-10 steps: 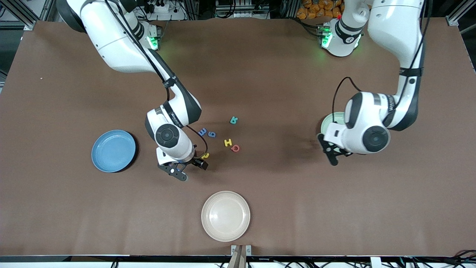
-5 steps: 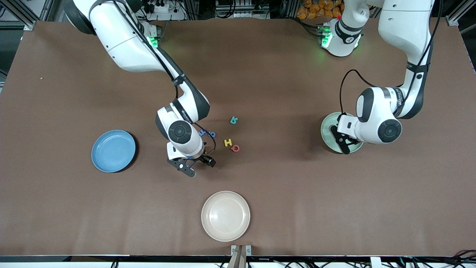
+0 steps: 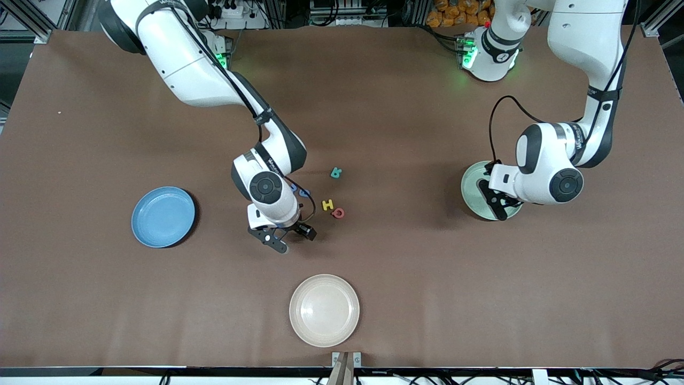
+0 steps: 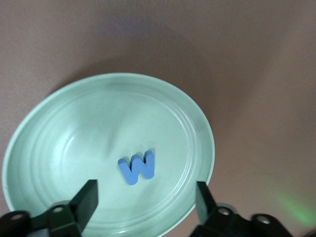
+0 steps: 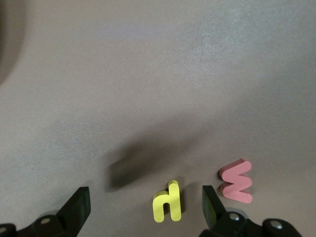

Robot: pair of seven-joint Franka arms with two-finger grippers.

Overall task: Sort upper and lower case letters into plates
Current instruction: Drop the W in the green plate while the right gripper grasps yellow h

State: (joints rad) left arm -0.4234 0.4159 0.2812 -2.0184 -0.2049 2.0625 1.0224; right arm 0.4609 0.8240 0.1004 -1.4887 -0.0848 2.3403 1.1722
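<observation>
My left gripper [image 3: 497, 206] [image 4: 146, 200] hangs open over the pale mint green plate [image 3: 471, 184] [image 4: 74, 128]. A blue letter W [image 4: 137, 167] lies flat in that plate, free of the fingers. My right gripper [image 3: 291, 238] [image 5: 144, 205] is open low over the table, with a yellow lower case h [image 5: 168, 201] lying between its fingers and a pink w [image 5: 237, 181] just beside one finger. A teal letter [image 3: 335, 172], a yellow H [image 3: 327, 204] and a red letter [image 3: 337, 213] lie mid-table. A blue letter [image 3: 304, 192] peeks out from under the right arm. The blue plate [image 3: 163, 216] holds nothing.
A cream-beige plate [image 3: 324, 310] sits near the table's front edge, nearer to the front camera than the letters. The brown table top [image 3: 107, 299] stretches wide around the plates. The right arm's hand covers the yellow h and the pink w in the front view.
The left gripper moved over the mint plate and opened, leaving the blue W in it. The right gripper drifted toward the left arm's end, over the yellow h.
</observation>
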